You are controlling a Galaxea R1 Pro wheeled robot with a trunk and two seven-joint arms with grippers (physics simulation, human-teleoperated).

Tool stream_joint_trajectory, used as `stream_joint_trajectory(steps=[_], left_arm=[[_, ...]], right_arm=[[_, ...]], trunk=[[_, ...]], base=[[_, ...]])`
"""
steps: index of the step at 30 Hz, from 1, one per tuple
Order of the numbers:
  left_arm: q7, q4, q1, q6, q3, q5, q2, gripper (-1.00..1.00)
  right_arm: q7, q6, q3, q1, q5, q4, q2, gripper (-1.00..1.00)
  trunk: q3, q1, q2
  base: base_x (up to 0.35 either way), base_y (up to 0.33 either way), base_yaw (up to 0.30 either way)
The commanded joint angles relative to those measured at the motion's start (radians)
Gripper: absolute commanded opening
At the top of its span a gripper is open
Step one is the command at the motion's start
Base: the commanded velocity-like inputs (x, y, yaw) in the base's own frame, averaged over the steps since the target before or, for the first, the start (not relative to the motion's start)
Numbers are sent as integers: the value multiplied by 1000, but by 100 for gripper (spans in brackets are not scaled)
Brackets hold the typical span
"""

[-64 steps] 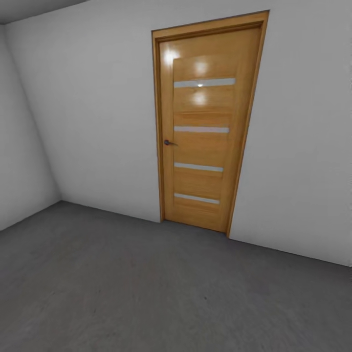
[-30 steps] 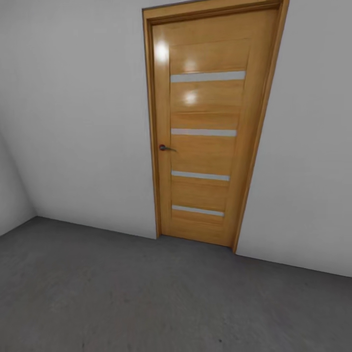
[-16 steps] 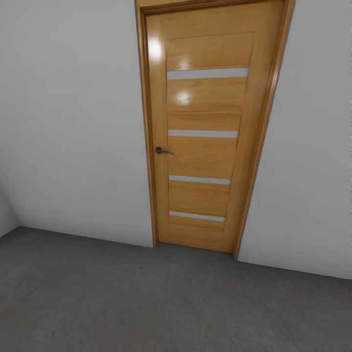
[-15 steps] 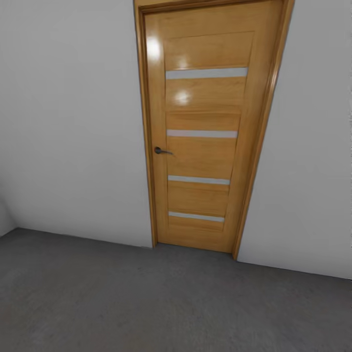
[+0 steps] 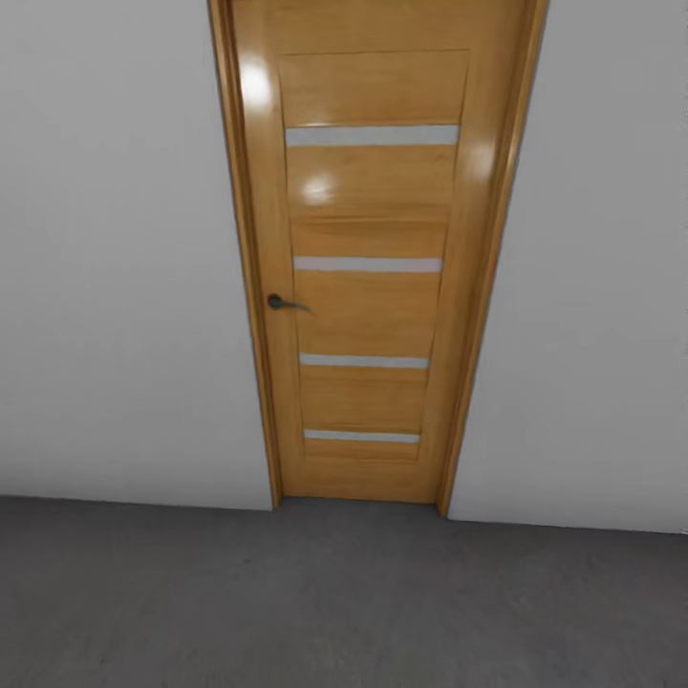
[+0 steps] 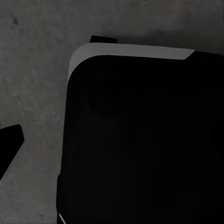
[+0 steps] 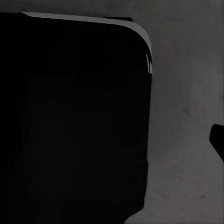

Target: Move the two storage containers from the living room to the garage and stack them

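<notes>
Closed wooden door (image 5: 373, 268) with 4 pale strips, white wall (image 5: 115, 287), grey floor (image 5: 334, 602), claw states perhaps unreadable

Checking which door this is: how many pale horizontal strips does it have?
4, stacked down the door: top, above the handle, below it, lowest. The door's top is cropped, so more may be hidden.

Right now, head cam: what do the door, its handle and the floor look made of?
Door: honey-toned wood or veneer with a glossy finish, given the grain and bright light spots, plus four pale strips, possibly frosted glass. Handle: dark lever, probably metal; too small to be sure. Floor: dull, mottled grey, concrete-like and matte, with no reflections.
</notes>
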Motion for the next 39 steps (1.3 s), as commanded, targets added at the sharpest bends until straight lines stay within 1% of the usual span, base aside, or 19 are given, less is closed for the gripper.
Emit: stream_joint_trajectory(steps=[1,7,10,23,39], left_arm=[[0,0,0,-2,1,8,0,100],[0,0,0,-2,0,8,0,100],[1,0,0,-2,0,8,1,100],[1,0,0,-2,1,8,1,100],[1,0,0,-2,1,13,1,100]], right_arm=[[-1,-4,1,0,1,1,0,100],[-1,-4,1,0,1,1,0,100],[-1,-4,1,0,1,1,0,100],[-1,-3,1,0,1,1,-3,100],[-1,-3,1,0,-1,1,-1,100]], trunk=[[-1,1,0],[-1,1,0],[-1,1,0],[-1,1,0],[-1,1,0]], base=[[322,152,-245],[322,103,-234],[322,23,-96],[322,2,-8],[322,-14,0]])
